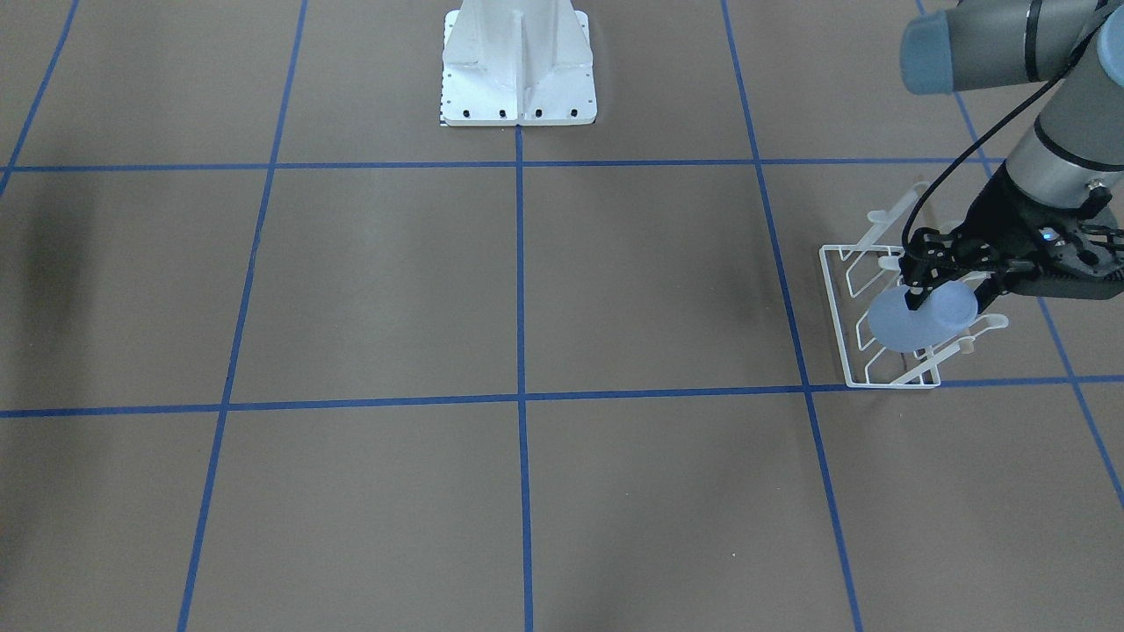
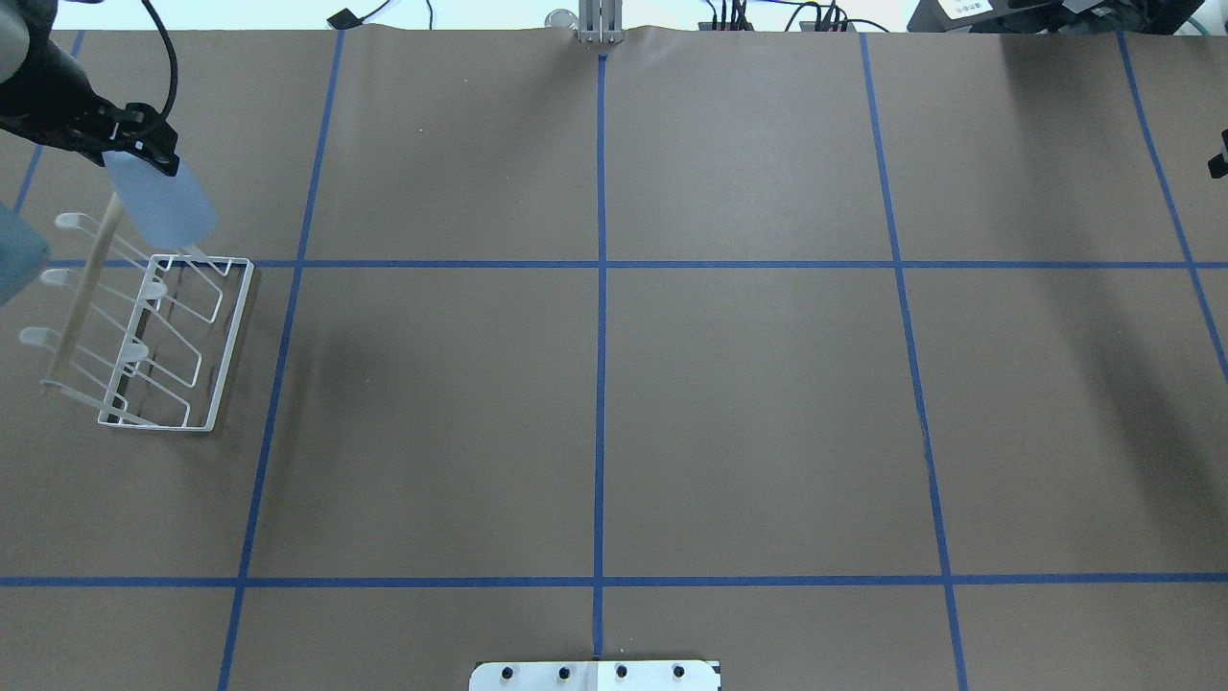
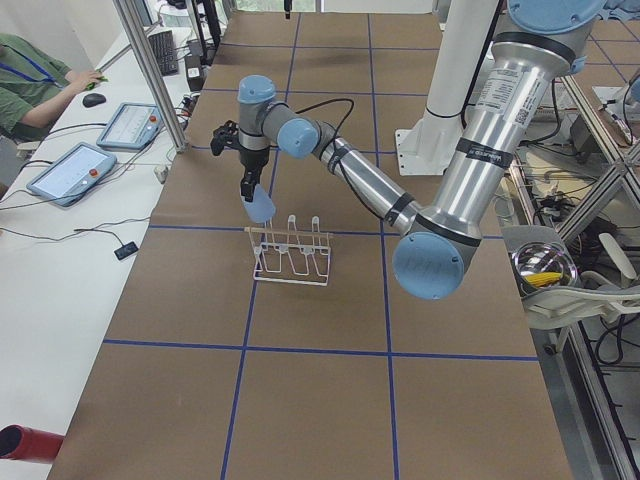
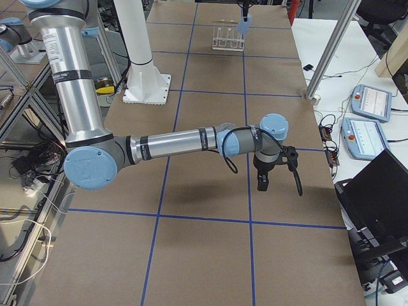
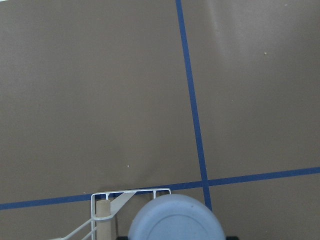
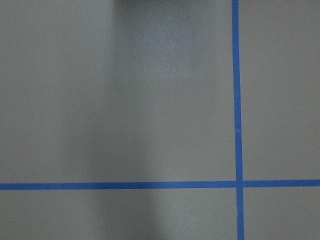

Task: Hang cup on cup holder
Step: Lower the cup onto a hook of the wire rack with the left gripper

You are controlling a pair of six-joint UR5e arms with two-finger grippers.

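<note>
The light blue cup (image 2: 161, 203) hangs in my left gripper (image 2: 134, 146), which is shut on its closed base end. The cup is tilted, open rim down, just above the far end of the white wire cup holder (image 2: 153, 345). In the front-facing view the cup (image 1: 931, 320) overlaps the holder's prongs (image 1: 988, 323); I cannot tell whether it touches them. The left wrist view shows the cup's base (image 5: 175, 222) over the holder's frame (image 5: 131, 192) and wooden rod (image 5: 102, 220). My right gripper (image 4: 262, 182) hangs over bare table far from the holder; it is open.
The robot's white base plate (image 1: 518, 79) stands at the table's middle edge. Blue tape lines (image 2: 601, 288) cross the brown table. An operators' bench with tablets (image 3: 70, 170) and a metal post (image 3: 150, 70) lies beyond the holder's side.
</note>
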